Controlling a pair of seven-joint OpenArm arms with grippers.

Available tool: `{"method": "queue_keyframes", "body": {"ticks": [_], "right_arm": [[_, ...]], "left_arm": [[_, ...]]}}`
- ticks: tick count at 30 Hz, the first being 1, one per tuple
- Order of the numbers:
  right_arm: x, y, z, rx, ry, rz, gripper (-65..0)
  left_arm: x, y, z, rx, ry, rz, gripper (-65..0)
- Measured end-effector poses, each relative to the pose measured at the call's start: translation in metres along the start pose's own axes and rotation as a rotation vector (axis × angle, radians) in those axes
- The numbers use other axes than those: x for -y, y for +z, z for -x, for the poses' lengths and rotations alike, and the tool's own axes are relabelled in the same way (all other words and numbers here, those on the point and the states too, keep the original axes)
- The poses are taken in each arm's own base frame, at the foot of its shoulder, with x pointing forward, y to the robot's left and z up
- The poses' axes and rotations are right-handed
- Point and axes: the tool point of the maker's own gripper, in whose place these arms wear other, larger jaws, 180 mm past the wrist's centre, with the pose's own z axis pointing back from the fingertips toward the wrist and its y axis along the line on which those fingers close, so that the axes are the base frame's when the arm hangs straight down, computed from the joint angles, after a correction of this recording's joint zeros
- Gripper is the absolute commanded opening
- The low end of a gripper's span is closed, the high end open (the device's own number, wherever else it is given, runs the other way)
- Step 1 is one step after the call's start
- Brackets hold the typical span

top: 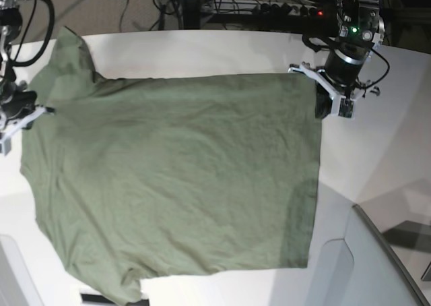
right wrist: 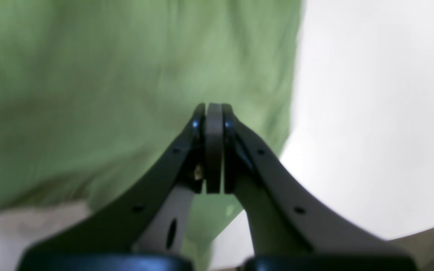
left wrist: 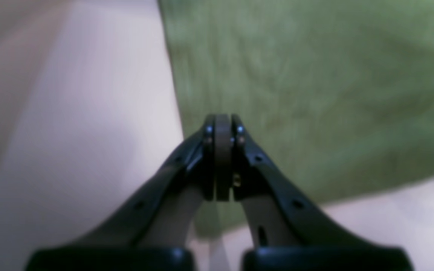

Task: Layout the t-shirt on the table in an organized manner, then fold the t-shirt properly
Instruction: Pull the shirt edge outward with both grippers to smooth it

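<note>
Olive-green cotton, softly creased: the t-shirt (top: 175, 178) lies spread flat on the smooth white table (top: 384, 158). Farther back, the right gripper (right wrist: 214, 113) and the left gripper (left wrist: 223, 124) each have black jaws pressed together over a cloth edge; whether fabric is pinched cannot be told.

Right hand (right wrist: 214, 113) sits low over the shirt (right wrist: 107, 94), its two dark fingers (right wrist: 171, 158) pressed flat together, nothing showing between them. Green cloth fills the left and centre and runs under the hand. The shirt's edge falls down the right, white bench (right wrist: 371, 113) bare beyond it. All of it is soft and blurred.
</note>
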Motion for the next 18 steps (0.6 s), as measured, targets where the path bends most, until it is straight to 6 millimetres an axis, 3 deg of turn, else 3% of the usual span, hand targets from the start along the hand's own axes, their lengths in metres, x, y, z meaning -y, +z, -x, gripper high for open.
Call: {"method": "queue_keyframes", "body": {"ticks": [4,8,12,15,18], "right_arm": [[0.000,-0.001,0.019,-0.078,-0.015,0.001,-64.8],[-0.002,-0.010,0.015,-0.080,-0.027,-0.007,-64.8],[0.001,-0.034,0.010,-0.119,-0.077,-0.015,-64.8],[0.014,-0.046,0.005,-0.141,-0.102,0.006,-64.8],[0.022,-0.056,0.009,-0.177,-0.128,0.021,-64.8]], "left_arm": [[0.030,-0.009,-0.008,0.014,-0.006,0.077,-65.0],[0.043,-0.024,-0.014,0.026,-0.004,0.108,-65.0],[0.046,-0.045,0.011,-0.059,-0.012,0.120,-65.0],[0.049,-0.048,0.021,-0.077,-0.008,0.127,-65.0],[0.046,-0.048,0.045,-0.139,0.001,0.122,-65.0]]}}
